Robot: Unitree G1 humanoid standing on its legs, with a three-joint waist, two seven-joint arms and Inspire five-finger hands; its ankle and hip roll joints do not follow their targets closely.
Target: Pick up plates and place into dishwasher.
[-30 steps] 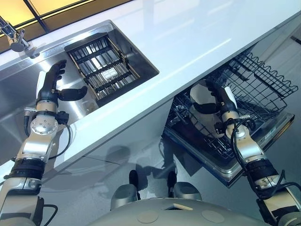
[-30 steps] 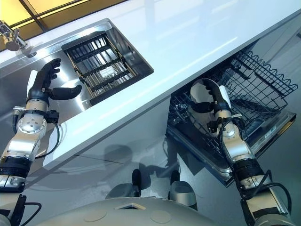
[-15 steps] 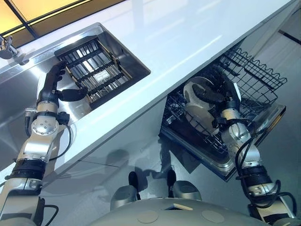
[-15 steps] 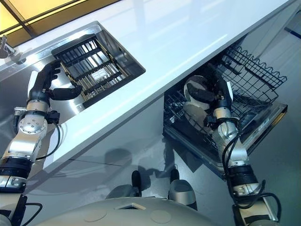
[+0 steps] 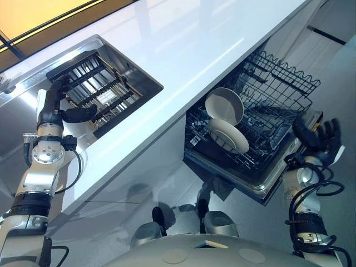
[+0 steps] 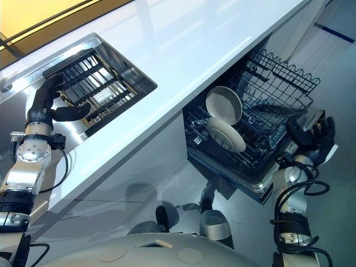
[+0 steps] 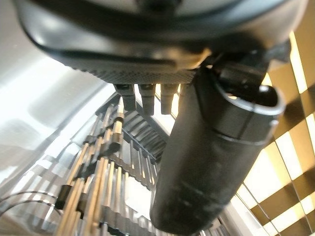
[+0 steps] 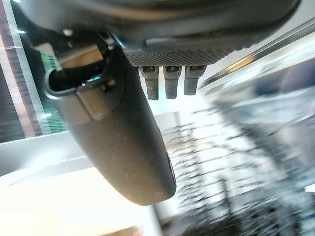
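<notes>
Two white plates stand on edge in the dishwasher's lower rack (image 5: 267, 108), a rear plate (image 5: 224, 105) and a front plate (image 5: 230, 138) just before it. My right hand (image 5: 316, 137) hangs open and empty off the rack's right corner, well apart from both plates, fingers spread. In the right wrist view its thumb (image 8: 123, 132) points at the blurred wire rack (image 8: 221, 187). My left hand (image 5: 52, 107) is open at the near edge of the black dish rack (image 5: 97, 92) in the sink, holding nothing; its thumb (image 7: 211, 162) shows over the rack's bars (image 7: 98, 187).
A long white counter (image 5: 183, 44) runs between the steel sink (image 5: 139, 83) and the open dishwasher. The dishwasher door (image 5: 261, 186) lies lowered under the pulled-out rack. Grey floor lies below the counter's front.
My right hand has let go of a plate and drawn back to the right, out of the rack; the plate stays standing there. The camera has shifted. My left hand holds by the sink rack.
</notes>
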